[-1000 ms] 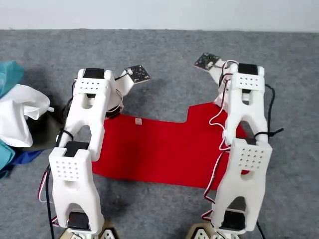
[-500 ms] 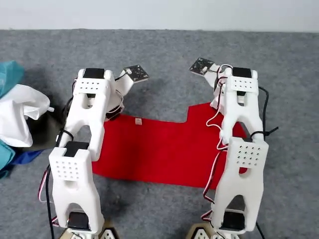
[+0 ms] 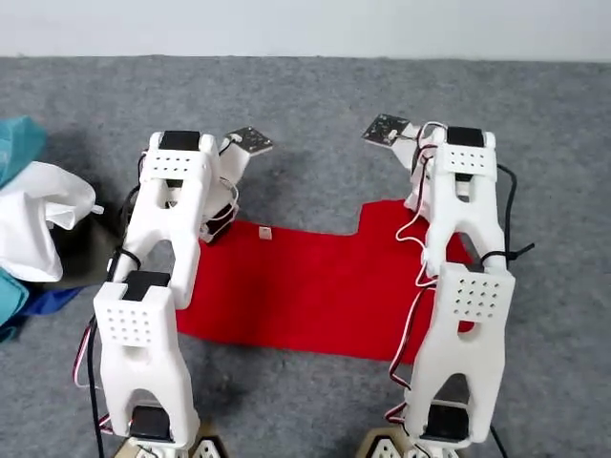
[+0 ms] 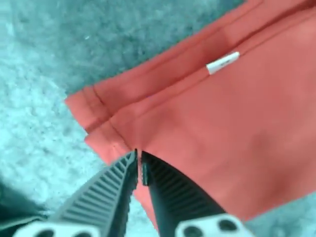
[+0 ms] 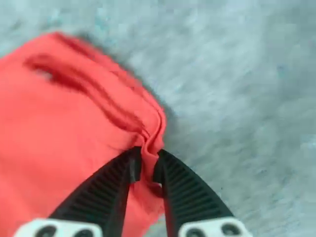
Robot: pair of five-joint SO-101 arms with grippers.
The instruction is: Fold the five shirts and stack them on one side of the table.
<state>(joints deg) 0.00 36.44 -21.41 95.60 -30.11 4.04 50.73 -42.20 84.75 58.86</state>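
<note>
- My right arm has swung a little inward over the last second, toward my left arm. My left wrist has turned clearly.
- The red shirt [image 3: 305, 286] looks to lie as flat as it did, already folded in half lengthwise. I judge this as right grip set and lift still to come.
- My left gripper [image 4: 139, 158] is shut and empty just above the shirt hem near a corner. The white label [image 4: 223, 62] is further along the same edge.
- My right gripper [image 5: 146, 160] is clamped on the opposite edge, with the cloth bunched up between the jaws.
- The shirt spreads on the grey surface [image 3: 315, 105] between my two grippers, with only my right gripper holding it.
- I see no bin or basket. The other clothes lie loose in a heap [image 3: 38, 224], well apart from my left gripper on its outer side.
- There is no folded stack yet, so the task is at an early stage.
</note>
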